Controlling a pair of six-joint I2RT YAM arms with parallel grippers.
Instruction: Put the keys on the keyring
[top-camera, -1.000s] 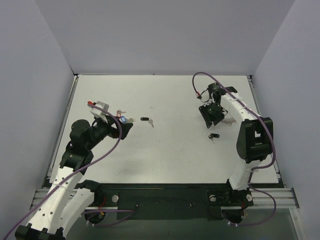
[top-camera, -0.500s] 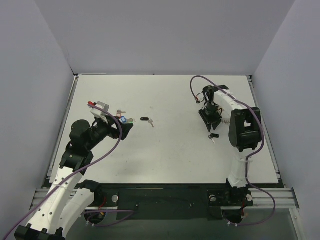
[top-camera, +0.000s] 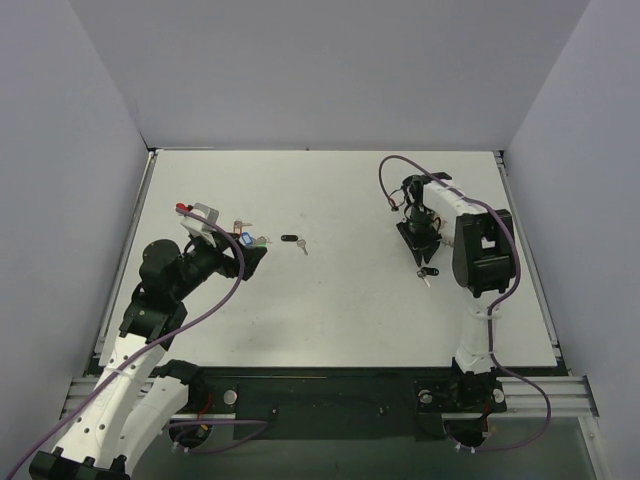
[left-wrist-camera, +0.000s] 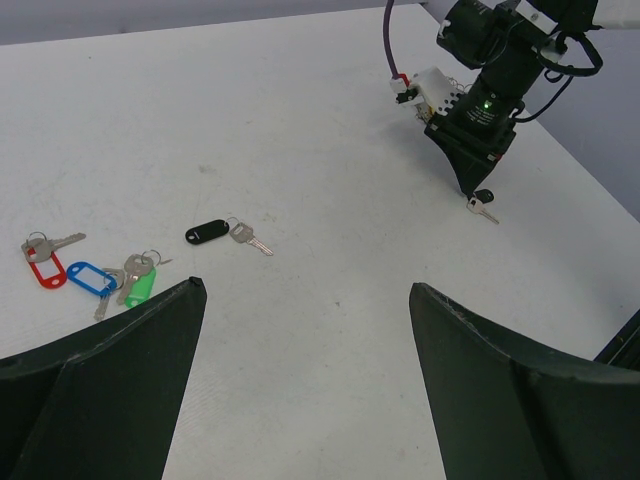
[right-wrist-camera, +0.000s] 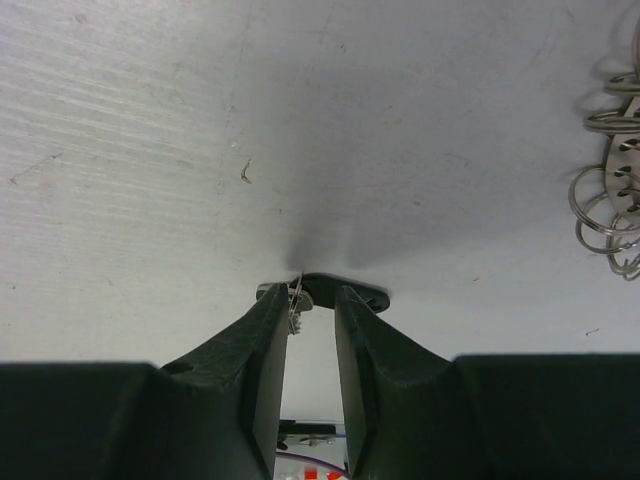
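Little weight and a slick, stiff metal blade, so calls for a pinch on the plastic tag of the black-tagged key (right-wrist-camera: 365, 294) lying flat on the bench (top-camera: 340, 190) near the keyring (right-wrist-camera: 610, 180), with right tool (right-wrist-camera: 312, 300) narrowed astride it, hold unclear, and left tool (left-wrist-camera: 308, 288) spread wide, empty.

Red, blue, green keys (left-wrist-camera: 90, 277) bunched lower left of my left wrist view, black-tagged key (left-wrist-camera: 208, 233) beside them, keyring (right-wrist-camera: 622, 165) at right edge of my right wrist view.
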